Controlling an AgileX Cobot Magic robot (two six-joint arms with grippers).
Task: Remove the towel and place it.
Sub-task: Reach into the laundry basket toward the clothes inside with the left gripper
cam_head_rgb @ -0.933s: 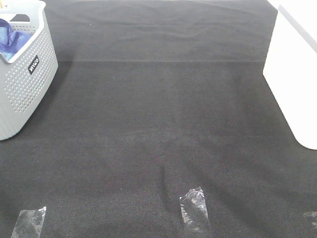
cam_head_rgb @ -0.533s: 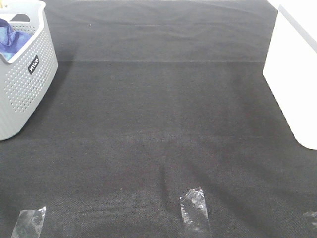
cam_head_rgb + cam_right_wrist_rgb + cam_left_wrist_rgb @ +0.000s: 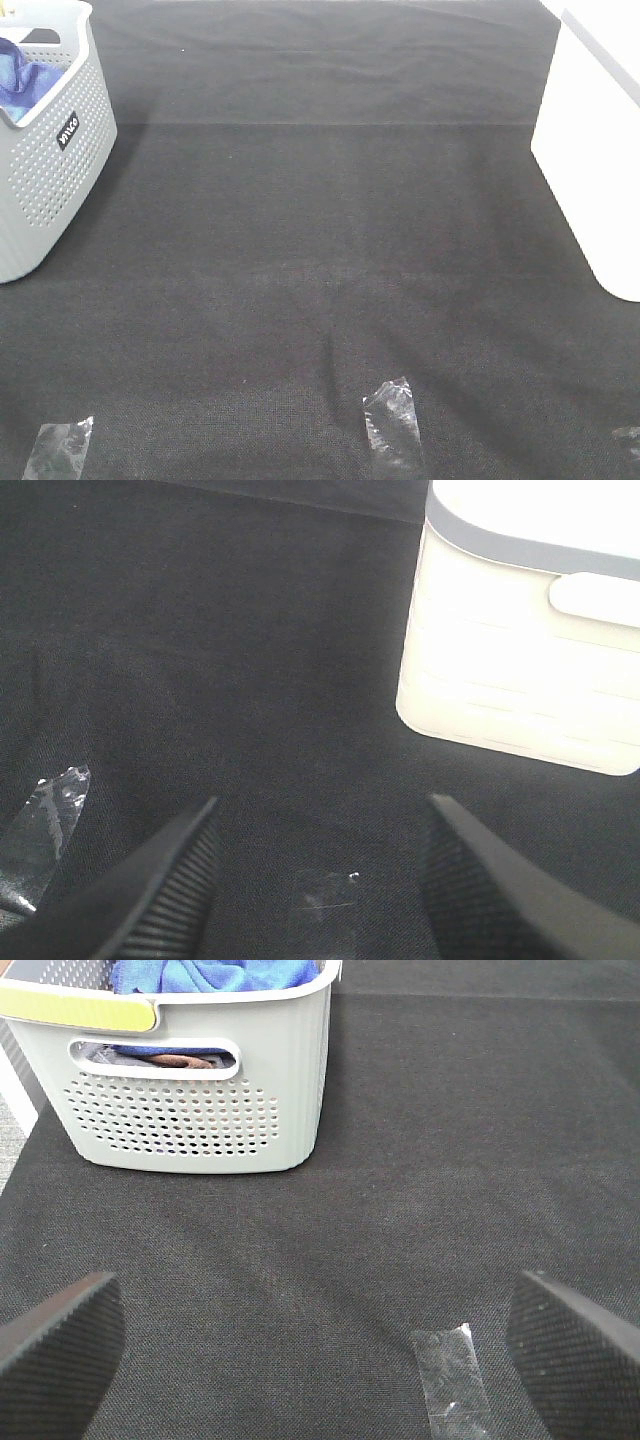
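Left wrist view: towel (image 3: pixel 215 972) bunched inside grey basket (image 3: pixel 200 1110), over brown item (image 3: pixel 180 1060). Left tool (image 3: pixel 318 1345) spread wide, empty, short of basket. Right tool (image 3: pixel 322 880) parted, empty, near white bin (image 3: pixel 520 670). Advice: enter above rim, pinch top fold, lift straight, leave brown item behind. Worktop (image 3: pixel 330 220) black fabric, middle free for laying; tape strips (image 3: pixel 392 420) near edge.

Ext. view: grey basket (image 3: pixel 55 170) cut by left edge. Towel (image 3: pixel 15 75) mostly hidden inside, only a blue bit shows. White bin (image 3: pixel 590 180) runs off right edge, tape scrap (image 3: pixel 630 440) too. Left wrist: brown item (image 3: pixel 180 1060) behind handle slot, can't ID. Left tool (image 3: pixel 318 1345) & right tool (image 3: pixel 325 880): fingers cut off at frame edge.
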